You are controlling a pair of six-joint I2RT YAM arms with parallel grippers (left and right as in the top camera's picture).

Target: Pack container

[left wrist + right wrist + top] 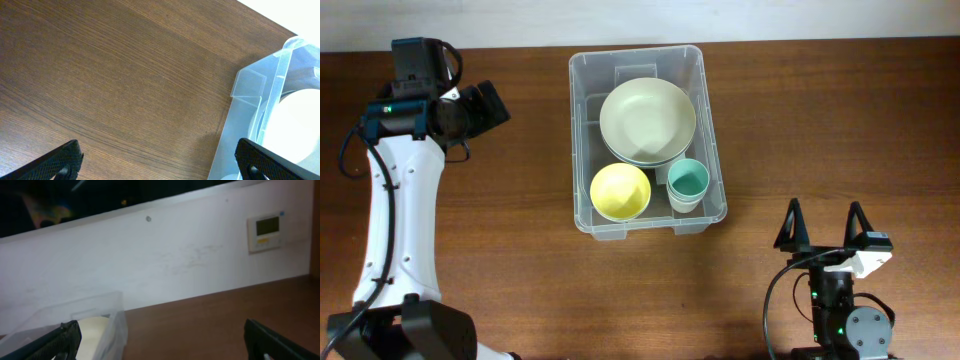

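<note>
The clear plastic container (582,140) stands at the table's centre back. Inside it lie a pale green plate (648,118) on a grey bowl, a yellow bowl (620,191) and a teal cup (688,181). My left gripper (492,102) is open and empty, hovering left of the container. In the left wrist view the gripper (157,162) has the container's corner (250,85) to its right. My right gripper (825,228) is open and empty near the front right. In the right wrist view the gripper (162,342) faces the container (112,322) at lower left.
The brown wooden table (820,110) runs to a white wall behind. A wall thermostat (265,230) shows in the right wrist view. The left arm's white body (400,220) stretches along the table's left side.
</note>
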